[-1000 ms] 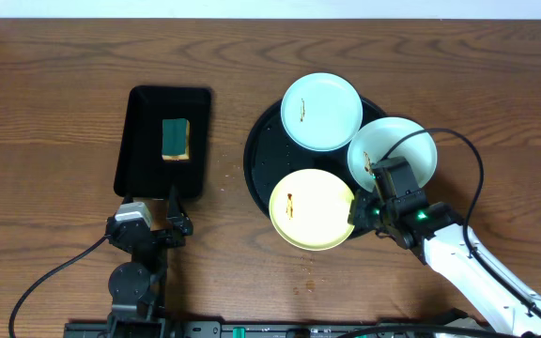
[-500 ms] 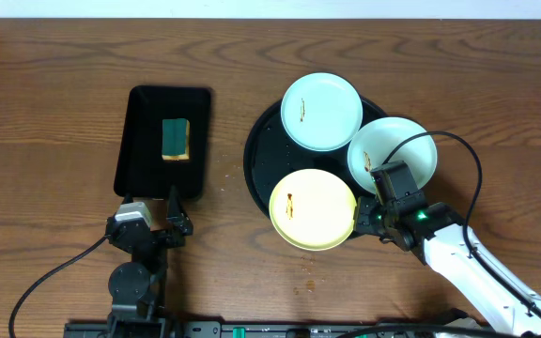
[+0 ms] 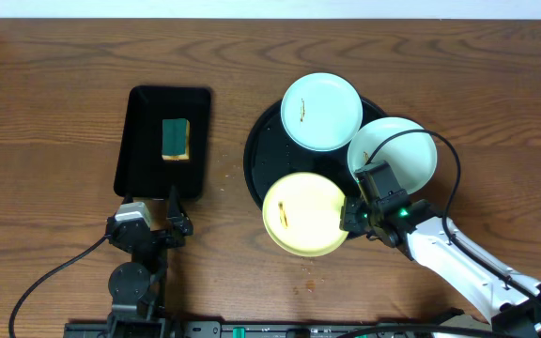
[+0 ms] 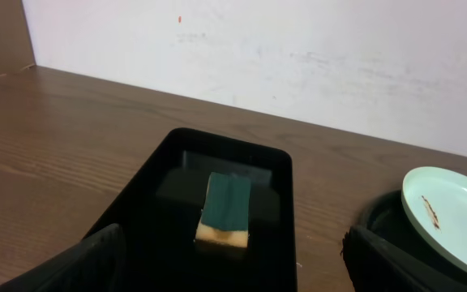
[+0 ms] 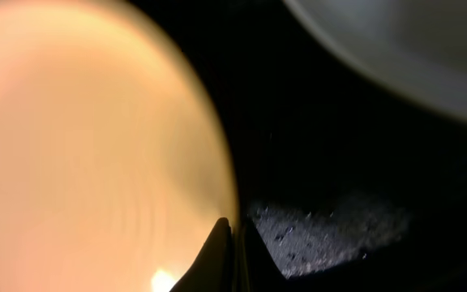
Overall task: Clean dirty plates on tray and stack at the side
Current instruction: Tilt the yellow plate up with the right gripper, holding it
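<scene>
The round black tray holds three plates, each with a small brown smear. One pale blue plate lies at the tray's back. Another lies at its right, partly over the rim. The pale yellow plate lies at the front, overhanging the rim. My right gripper is shut on the yellow plate's right edge. In the right wrist view its fingers pinch that plate's rim over the tray. My left gripper is open and empty near the front edge.
A rectangular black tray at the left holds a green and yellow sponge. It also shows in the left wrist view, ahead of the open fingers. Crumbs lie on the wood in front of the yellow plate.
My right gripper has moved a little to the left, and the yellow plate has slid left with it, further over the tray's front rim. The left arm has not moved.
</scene>
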Controlling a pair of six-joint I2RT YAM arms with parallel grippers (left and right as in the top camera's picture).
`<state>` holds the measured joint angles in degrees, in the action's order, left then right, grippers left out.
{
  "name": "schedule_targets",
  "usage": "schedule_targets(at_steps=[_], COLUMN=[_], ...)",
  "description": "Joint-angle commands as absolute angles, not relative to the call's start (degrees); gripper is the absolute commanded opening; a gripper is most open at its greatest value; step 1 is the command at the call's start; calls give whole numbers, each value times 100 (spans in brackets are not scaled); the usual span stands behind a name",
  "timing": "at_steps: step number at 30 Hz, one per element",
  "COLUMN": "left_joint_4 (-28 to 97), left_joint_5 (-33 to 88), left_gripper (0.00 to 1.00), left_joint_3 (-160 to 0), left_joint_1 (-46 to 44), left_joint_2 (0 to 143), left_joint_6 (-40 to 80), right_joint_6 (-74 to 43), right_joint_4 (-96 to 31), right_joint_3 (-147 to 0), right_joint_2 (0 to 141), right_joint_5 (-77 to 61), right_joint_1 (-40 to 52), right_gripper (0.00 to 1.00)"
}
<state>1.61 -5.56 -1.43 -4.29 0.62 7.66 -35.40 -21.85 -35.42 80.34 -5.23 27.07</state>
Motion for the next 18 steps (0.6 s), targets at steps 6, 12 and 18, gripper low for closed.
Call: schedule_targets(at_steps=[6,12,18], left_joint_4=[360,360,360], left_joint_5=[-692,-692,-692], left_gripper=[86,86,86], left_joint_3=[-23,-23,-23], left_joint_1=[-458,-458,-458], left_joint_2=[30,30,30], left_joint_6=[731,731,731], right_joint_6=[-3026,-2867,-2867], right_joint_4=[-1927,-1752,-1708], right_joint_3=[-3712,-3712,-3710], right_joint_2=[7981,7983,7983], right_joint_5=[401,884,893], right_joint_1=[2523,2515,2515], right_gripper=[1,1,6])
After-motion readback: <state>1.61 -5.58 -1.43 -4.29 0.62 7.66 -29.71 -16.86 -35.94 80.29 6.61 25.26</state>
